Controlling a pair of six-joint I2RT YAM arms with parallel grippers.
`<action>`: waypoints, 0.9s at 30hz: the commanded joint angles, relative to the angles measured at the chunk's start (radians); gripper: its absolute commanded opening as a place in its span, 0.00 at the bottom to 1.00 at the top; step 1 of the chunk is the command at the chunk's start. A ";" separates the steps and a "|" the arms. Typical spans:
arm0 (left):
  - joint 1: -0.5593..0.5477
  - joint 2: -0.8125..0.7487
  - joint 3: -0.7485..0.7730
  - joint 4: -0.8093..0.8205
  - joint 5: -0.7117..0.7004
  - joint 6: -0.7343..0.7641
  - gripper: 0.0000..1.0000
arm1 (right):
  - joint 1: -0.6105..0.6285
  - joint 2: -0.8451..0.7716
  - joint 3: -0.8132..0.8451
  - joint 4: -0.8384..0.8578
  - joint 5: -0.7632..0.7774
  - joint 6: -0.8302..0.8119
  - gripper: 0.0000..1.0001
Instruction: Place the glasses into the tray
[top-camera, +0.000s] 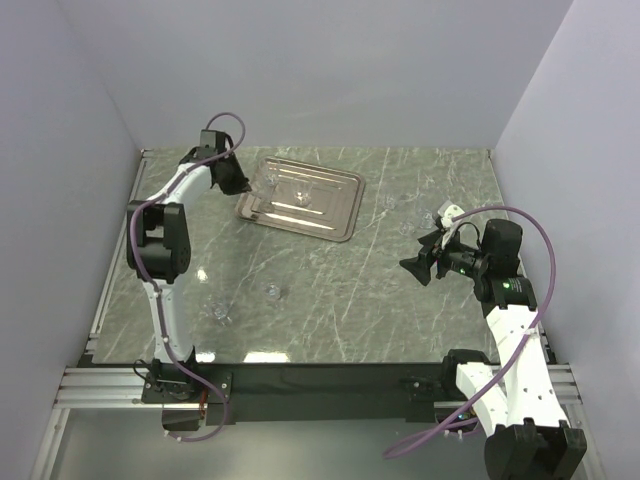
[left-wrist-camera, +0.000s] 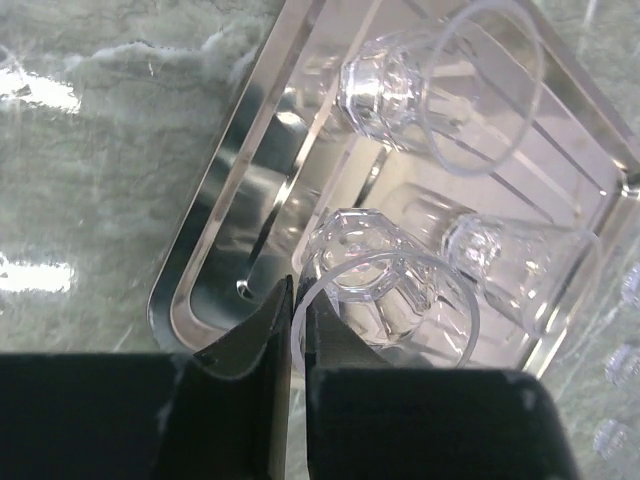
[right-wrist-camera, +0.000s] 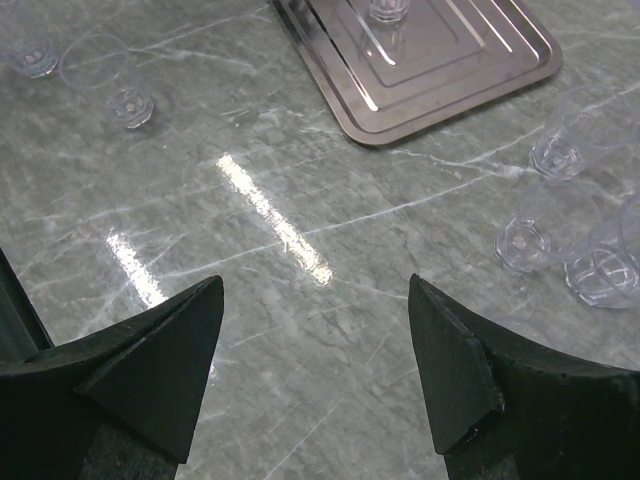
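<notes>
Pale, plain walls (top-camera: 320, 70) close in a grey-green marbled surface (top-camera: 380, 300) on three sides. The silver tray (top-camera: 320, 205) lies toward the far left of that surface, turned at a slight angle. Your left hand (left-wrist-camera: 298, 305) is over the tray's left end. Its fingers are closed tight on the rim of a clear glass (left-wrist-camera: 390, 290), with the thin wall pinched between them. That glass points its faceted base away from the wrist camera and sits low over the tray floor; you cannot tell whether it touches the metal. Two others stand upright inside the tray: a second glass (left-wrist-camera: 430, 90) further along, and a third glass (left-wrist-camera: 520, 265) just beside the gripped one. Your right hand (top-camera: 425, 262) hovers over the right side of the surface, well apart from the tray. Its fingers are spread wide, with nothing between them. Near it, three loose glasses (right-wrist-camera: 530, 235) sit close together on the marble. Two more glasses (right-wrist-camera: 110, 90) sit on the near left part of the surface, close to the left arm.
</notes>
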 joint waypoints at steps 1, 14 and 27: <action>-0.016 0.040 0.098 -0.042 -0.026 0.005 0.11 | -0.008 -0.004 0.017 0.011 -0.002 -0.014 0.80; -0.038 0.070 0.215 -0.103 -0.057 0.016 0.57 | -0.008 -0.001 0.014 0.009 0.010 -0.020 0.81; -0.016 -0.465 -0.251 0.081 -0.109 0.070 0.74 | -0.014 -0.012 0.011 0.006 0.012 -0.031 0.81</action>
